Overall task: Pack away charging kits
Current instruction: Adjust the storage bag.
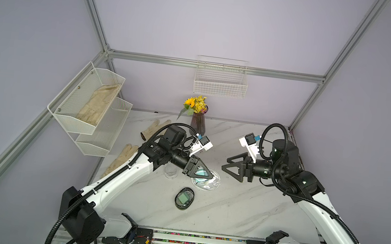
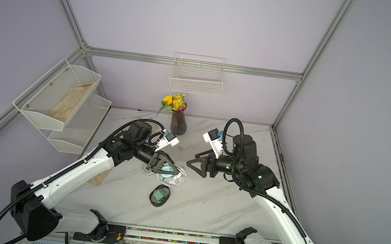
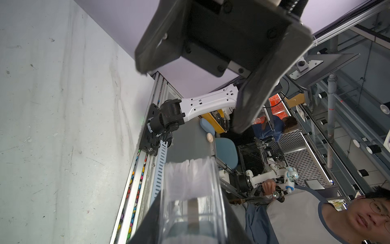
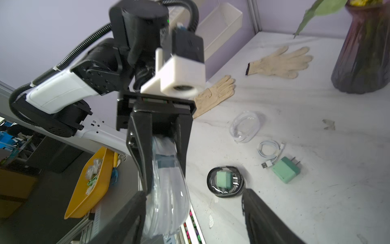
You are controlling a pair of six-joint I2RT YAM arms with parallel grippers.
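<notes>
One clear case (image 4: 166,190) holding a teal plug (image 4: 166,163) is gripped by the left fingers (image 4: 139,152) above the table (image 1: 242,209). A mint plug (image 4: 285,172) and coiled cable (image 4: 270,150) lie loose; a second mint plug (image 4: 223,179) sits in a closed case (image 1: 184,198). The right fingers (image 4: 266,219) stand open and empty, facing the held case.

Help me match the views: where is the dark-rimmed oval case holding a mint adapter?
Both top views: dark-rimmed case, robot-side of the left gripper.
Left wrist: not in it.
Right wrist: case beside the loose mint adapter.
Shared landmark: clear case in that gripper, in all four.
</notes>
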